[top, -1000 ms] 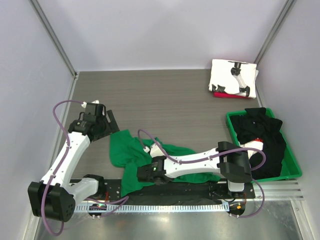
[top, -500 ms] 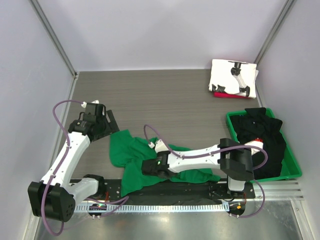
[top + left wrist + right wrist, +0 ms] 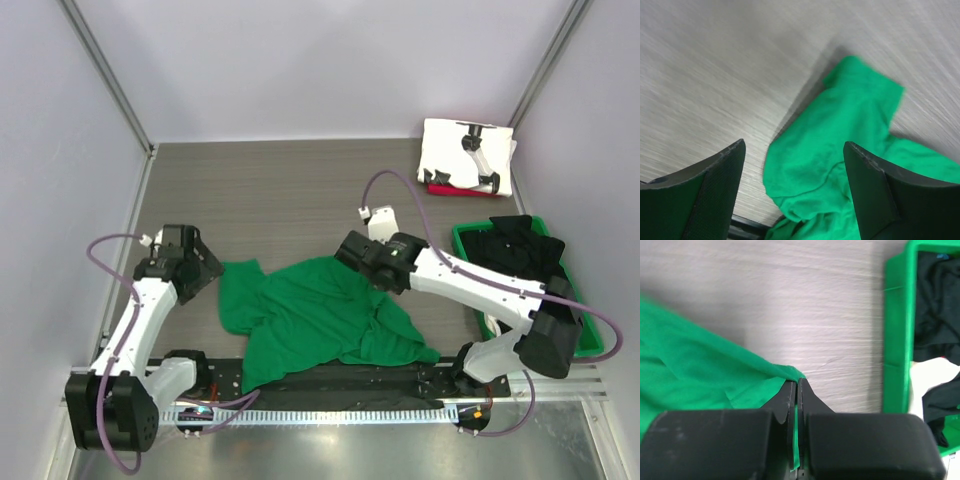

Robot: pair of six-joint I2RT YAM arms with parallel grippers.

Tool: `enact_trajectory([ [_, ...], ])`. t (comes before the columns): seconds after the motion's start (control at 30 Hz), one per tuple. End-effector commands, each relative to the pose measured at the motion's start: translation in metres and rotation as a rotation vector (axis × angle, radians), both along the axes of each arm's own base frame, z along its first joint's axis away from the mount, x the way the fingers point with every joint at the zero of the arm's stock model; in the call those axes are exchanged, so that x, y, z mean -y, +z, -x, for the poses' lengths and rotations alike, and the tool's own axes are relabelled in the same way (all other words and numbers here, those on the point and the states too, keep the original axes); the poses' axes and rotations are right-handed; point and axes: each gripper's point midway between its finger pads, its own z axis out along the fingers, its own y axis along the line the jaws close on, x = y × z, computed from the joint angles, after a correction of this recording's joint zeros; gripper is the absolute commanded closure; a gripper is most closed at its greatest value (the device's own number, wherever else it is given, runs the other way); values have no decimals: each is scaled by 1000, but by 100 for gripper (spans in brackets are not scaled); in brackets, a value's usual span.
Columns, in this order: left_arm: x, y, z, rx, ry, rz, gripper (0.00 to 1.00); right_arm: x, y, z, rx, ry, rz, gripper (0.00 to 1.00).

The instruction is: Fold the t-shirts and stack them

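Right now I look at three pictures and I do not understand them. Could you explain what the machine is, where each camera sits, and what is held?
These are two robot arms bolted at the near edge of a table. The wide picture looks down from above; the other two come from a camera on each wrist. A crumpled green t-shirt lies in the middle. The right gripper is shut on its edge; the left gripper is open over its other end, holding nothing. Far right, a folded white t-shirt lies on a red one. A green bin holds black t-shirts.
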Motion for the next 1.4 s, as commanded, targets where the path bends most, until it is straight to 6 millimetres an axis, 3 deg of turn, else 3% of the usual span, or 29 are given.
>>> enact_trajectory([
  [0.0, 8, -19, -2, 50, 107, 125, 22, 15, 21, -16, 61, -5, -2, 99],
  [0.17, 18, -45, -2, 38, 113, 186, 30, 43, 27, -32, 69, -68, -28, 99],
  [0.4, 30, -70, -2, 5, 60, 233, 36, 45, 12, -37, 34, -59, -61, 99],
  [0.5, 40, -74, -11, 23, 24, 284, 58, 45, 2, -38, 16, -64, -86, 99],
  [0.53, 45, -69, -19, 49, 6, 303, 78, 44, 0, -38, 8, -61, -97, 99],
  [0.63, 45, -52, -28, 66, -22, 287, 100, 47, 5, -45, 15, -72, -115, 99],
  [0.67, 44, -30, -41, 115, -31, 277, 100, 45, 15, -50, 32, -64, -126, 99],
  [0.73, 39, 0, -43, 153, -49, 241, 100, 45, 33, -55, 63, -61, -140, 99],
  [0.77, 34, 31, -55, 225, -51, 211, 100, 45, 43, -57, 80, -53, -141, 99],
  [0.8, 31, 50, -58, 260, -57, 192, 100, 42, 64, -61, 113, -43, -160, 99],
  [0.87, 26, 84, -54, 311, -81, 147, 100, 39, 89, -65, 156, -10, -188, 99],
  [0.9, 26, 123, -61, 392, -97, 136, 100, 33, 110, -68, 188, 43, -204, 99],
  [0.97, 24, 154, -57, 429, -137, 100, 100, 36, 136, -69, 242, 67, -211, 99],
  [1.0, 25, 168, -57, 447, -156, 93, 100, 37, 159, -70, 289, 87, -223, 99],
  [1.03, 25, 201, -54, 496, -176, 80, 100, 37, 172, -69, 317, 100, -236, 99],
  [1.1, 24, 228, -49, 539, -216, 46, 100, 34, 210, -60, 385, 162, -315, 99],
  [1.13, 24, 259, -43, 602, -229, 30, 100, 33, 223, -56, 408, 214, -325, 99],
  [1.17, 23, 274, -37, 640, -238, 17, 100, 35, 245, -46, 459, 246, -370, 99],
  [1.23, 22, 301, -25, 699, -262, -12, 100, 29, 268, -32, 504, 336, -436, 99],
  [1.27, 21, 330, -15, 772, -267, -29, 100, 28, 278, -24, 524, 371, -467, 99],
  [1.33, 25, 357, 3, 848, -308, -46, 100, 27, 304, -1, 586, 458, -551, 99],
  [1.37, 26, 384, 16, 924, -323, -60, 100, 28, 313, 7, 607, 487, -569, 99],
])
